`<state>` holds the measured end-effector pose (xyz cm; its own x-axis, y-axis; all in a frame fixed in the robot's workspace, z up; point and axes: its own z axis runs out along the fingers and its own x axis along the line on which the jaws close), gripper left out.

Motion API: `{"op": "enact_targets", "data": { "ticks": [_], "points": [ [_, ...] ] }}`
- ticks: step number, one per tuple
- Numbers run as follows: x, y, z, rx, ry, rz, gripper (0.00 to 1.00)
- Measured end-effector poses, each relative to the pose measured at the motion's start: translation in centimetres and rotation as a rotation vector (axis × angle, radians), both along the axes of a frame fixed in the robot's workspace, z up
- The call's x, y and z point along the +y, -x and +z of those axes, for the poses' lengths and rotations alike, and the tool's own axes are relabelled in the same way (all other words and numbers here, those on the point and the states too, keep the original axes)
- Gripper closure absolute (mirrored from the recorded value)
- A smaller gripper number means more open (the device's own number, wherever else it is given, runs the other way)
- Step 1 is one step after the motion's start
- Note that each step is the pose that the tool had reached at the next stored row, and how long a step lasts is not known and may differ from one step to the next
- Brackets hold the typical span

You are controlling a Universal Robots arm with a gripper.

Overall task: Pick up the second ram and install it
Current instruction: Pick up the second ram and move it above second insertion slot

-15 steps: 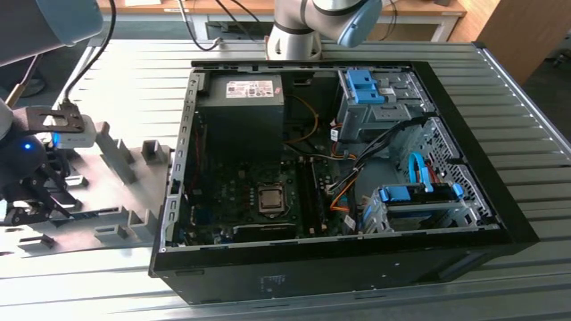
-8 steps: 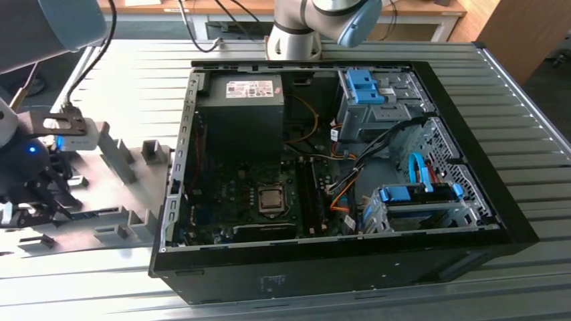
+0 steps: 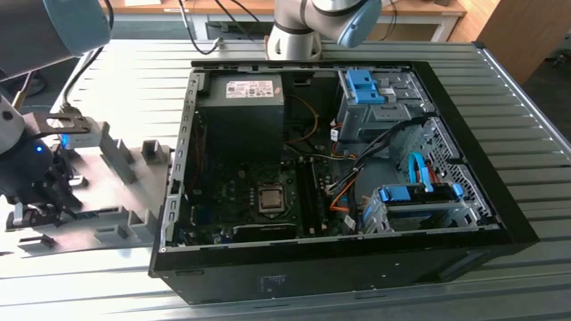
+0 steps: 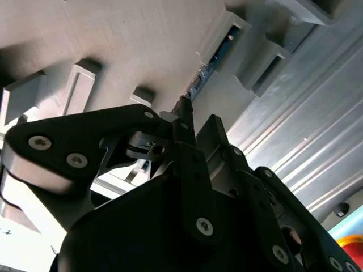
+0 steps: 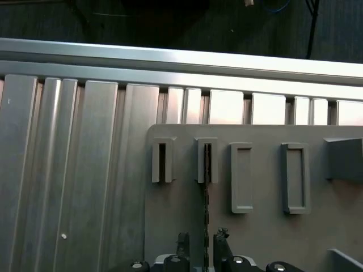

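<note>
The gripper [image 5: 202,245], jaws parted narrowly, straddles the second ram [image 5: 206,192] seated edgewise in the grey holder plate [image 5: 266,238].

Slotted ram [image 4: 217,55], gripper [image 4: 198,116] close by

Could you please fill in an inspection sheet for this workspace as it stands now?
Surface: ribbed metal table, bearing a grey holder plate.
Job's things: second ram standing on edge in a holder slot; open computer case beside the holder.
Clutter: nothing seen.
Grippers: pincer open, straddling the ram.
Cables: blue cable inside the case.
Surroundings: wooden desk behind the table.
</note>
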<state>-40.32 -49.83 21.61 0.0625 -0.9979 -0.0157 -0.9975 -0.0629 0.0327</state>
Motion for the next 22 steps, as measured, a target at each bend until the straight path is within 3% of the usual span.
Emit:
{"op": "enact_targets", "data": {
  "ticks": [3,16,22],
  "points": [
    [0.38,0.1,-0.36,-0.0006,-0.0018,0.0,0.69],
    [0.39,0.3,-2.67,-0.0002,-0.0015,-0.002,0.69],
    [0.39,0.3,-2.7,-0.0001,-0.0019,-0.002,0.69]
  ]
}}
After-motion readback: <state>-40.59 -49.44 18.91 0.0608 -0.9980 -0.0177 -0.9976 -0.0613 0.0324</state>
